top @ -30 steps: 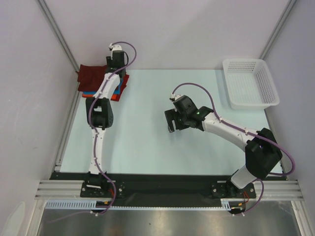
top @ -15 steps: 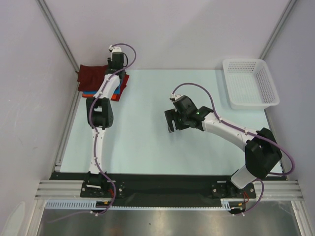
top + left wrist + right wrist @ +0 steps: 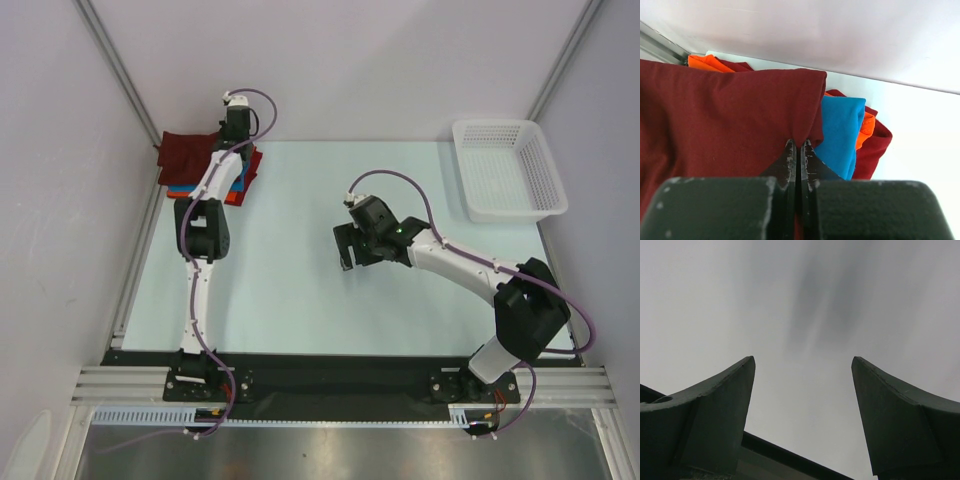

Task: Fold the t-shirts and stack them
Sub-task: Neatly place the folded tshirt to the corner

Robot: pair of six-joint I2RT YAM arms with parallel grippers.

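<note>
From my remote station: the pale green surface (image 3: 300,290) sits boxed in by plain white walls (image 3: 350,60), with slim metal posts (image 3: 110,55) running up the far corners and an aluminium rail (image 3: 340,385) across the near edge where both arms are bolted. The left arm stretches to the far left corner of the surface. There the left claw (image 3: 798,142) is clenched tight, its two dark fingers pressed together on the puckered edge of the maroon t-shirt (image 3: 725,115). That shirt lies spread on top of the pile, and its far left side hangs past the edge of the surface toward the wall. Under it, the blue t-shirt (image 3: 840,130) peeks out on the right side of the wrist view. The orange t-shirt (image 3: 866,127) shows as a thin strip beyond the blue one and again as a corner at the far left. More maroon cloth shows at the right of the pile, and I cannot tell which shirt it belongs to. The right arm bends in over the middle of the surface. The right claw (image 3: 802,365) hangs released, fingers spread wide with only blurred grey between them, well apart from the pile. A white mesh basket (image 3: 508,214) stands in the far right corner.
</note>
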